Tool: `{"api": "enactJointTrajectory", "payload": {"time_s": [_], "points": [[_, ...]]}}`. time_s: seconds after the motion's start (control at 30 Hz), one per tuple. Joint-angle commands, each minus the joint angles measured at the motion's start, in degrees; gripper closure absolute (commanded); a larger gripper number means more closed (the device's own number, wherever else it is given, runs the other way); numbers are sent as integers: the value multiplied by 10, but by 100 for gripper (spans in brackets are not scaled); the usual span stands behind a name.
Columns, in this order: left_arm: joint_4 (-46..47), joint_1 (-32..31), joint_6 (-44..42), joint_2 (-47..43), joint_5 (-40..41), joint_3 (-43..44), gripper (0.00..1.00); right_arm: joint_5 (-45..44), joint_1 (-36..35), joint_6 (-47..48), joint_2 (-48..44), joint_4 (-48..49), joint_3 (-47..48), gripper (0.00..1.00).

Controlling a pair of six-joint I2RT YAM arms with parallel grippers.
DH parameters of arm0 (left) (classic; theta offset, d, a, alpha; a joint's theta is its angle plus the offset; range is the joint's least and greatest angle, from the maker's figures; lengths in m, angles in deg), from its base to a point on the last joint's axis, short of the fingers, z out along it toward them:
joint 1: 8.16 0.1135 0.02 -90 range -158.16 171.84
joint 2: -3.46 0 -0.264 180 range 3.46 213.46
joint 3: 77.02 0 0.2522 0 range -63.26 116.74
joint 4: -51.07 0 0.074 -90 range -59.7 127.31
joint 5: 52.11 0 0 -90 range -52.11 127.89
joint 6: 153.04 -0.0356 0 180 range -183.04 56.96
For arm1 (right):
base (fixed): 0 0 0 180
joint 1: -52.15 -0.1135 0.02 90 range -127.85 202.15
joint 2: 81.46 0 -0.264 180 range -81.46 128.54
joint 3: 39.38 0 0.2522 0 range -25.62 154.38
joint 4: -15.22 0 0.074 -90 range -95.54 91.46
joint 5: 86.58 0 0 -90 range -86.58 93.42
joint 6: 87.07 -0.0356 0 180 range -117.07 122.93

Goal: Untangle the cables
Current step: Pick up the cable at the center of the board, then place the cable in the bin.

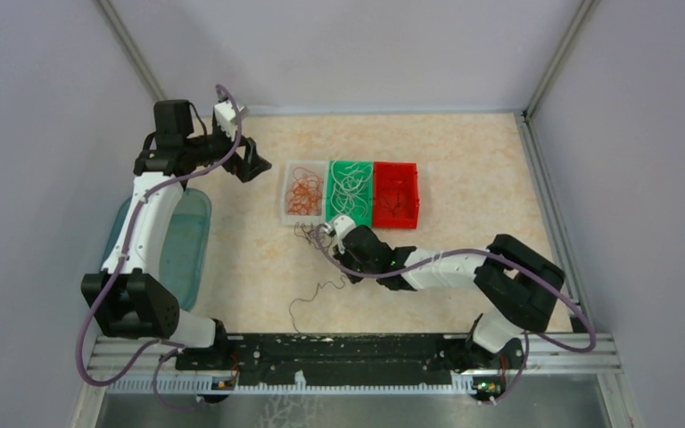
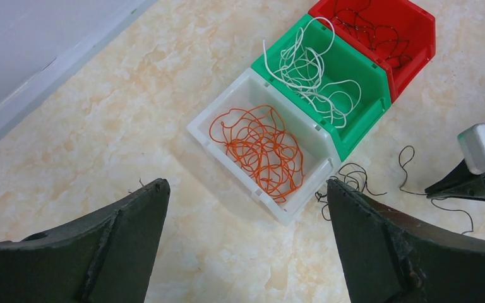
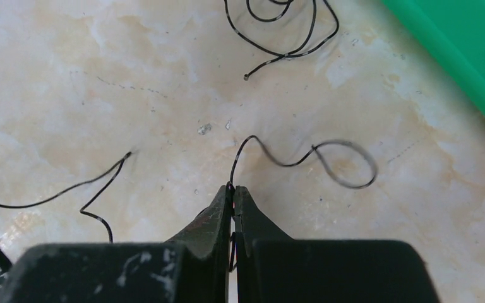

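Right end effector (image 3: 232, 189): jaws closed, pinching one black cable (image 3: 347, 186) by its end. The strand rises from the tips, then runs rightward over the desk (image 1: 482, 205) into a loop, just in front of the green bin (image 1: 350, 192).

Left end effector (image 2: 246, 183): spread wide, holding nothing, raised beside the white bin (image 2: 205, 129).

Three bins in a row:
- white bin: orange cables (image 2: 259, 148)
- green bin: white cables (image 2: 309, 76)
- red bin (image 2: 417, 38): black tangle (image 2: 379, 31)

One other loose black tangle lies nearby.

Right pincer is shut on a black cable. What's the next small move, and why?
Probably lift the right pincer slightly. It pinches one black cable whose loose end curls on the table, near a black tangle. A short lift would show whether it comes free before heading to the red bin, which holds black cables.
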Motion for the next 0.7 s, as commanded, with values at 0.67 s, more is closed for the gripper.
{"api": "enactJointTrajectory", "payload": {"time_s": [0.67], "points": [[13, 3, 7, -12, -13, -9, 1, -155, 254, 118, -258, -9, 140, 100]]}}
